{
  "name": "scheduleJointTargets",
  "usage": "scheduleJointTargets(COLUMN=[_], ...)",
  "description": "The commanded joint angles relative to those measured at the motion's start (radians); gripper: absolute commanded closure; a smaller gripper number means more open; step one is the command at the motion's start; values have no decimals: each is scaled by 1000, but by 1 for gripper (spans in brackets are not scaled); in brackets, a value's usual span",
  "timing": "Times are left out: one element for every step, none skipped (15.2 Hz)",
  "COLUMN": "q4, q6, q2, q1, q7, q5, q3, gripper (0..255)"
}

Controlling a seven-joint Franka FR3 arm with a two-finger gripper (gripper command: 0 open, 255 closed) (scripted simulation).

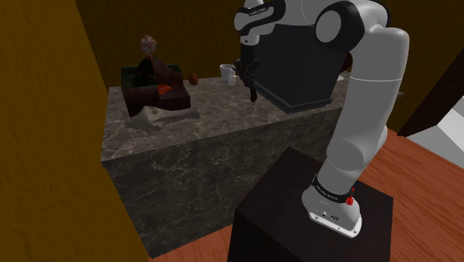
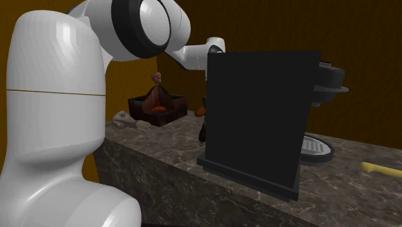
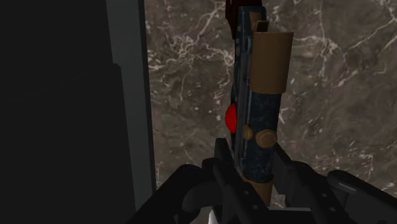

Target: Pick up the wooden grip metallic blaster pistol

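The blaster pistol [image 3: 257, 108] has a dark blue metallic body, brown wooden parts and a red knob. It is clasped between the two black fingers of my gripper [image 3: 254, 181], which is shut on it. In the shoulder view the gripper [image 1: 247, 74] points down with the pistol [image 1: 252, 93] hanging below it, its tip just over the dark marble counter [image 1: 223, 123]. In the second exterior view the pistol [image 2: 203, 132] peeks out beside the black coffee machine [image 2: 258, 116].
The tall black coffee machine [image 1: 297, 67] stands right beside the gripper. A white cup [image 1: 227, 72] is behind it. A dark box [image 1: 156, 89] with red contents and a pale object [image 1: 160, 117] sit further along the counter. A yellow item [image 2: 383, 169] lies beyond the machine.
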Motion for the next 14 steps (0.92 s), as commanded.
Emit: scheduleJointTargets(q4=[-2, -2, -1, -2, -2, -2, -2, 1, 12, 23, 35, 47, 59, 72], q6=[2, 2, 2, 2, 2, 2, 2, 1, -12, -25, -38, -51, -64, -77], q2=[0, 0, 0, 0, 0, 0, 0, 1, -1, -2, -3, -5, -5, -6], q1=[0, 0, 0, 0, 0, 0, 0, 0, 0, 0, -1, -1, -1, -1], q7=[0, 0, 0, 0, 0, 0, 0, 0, 0, 0, 0, 1, 1, 1], q5=[0, 0, 0, 0, 0, 0, 0, 0, 0, -1, -1, -1, -2, -2], q3=[0, 0, 0, 0, 0, 0, 0, 0, 0, 0, -1, -1, -1, -1], gripper=[255, 255, 255, 255, 255, 255, 255, 255, 255, 255, 255, 255, 255, 255])
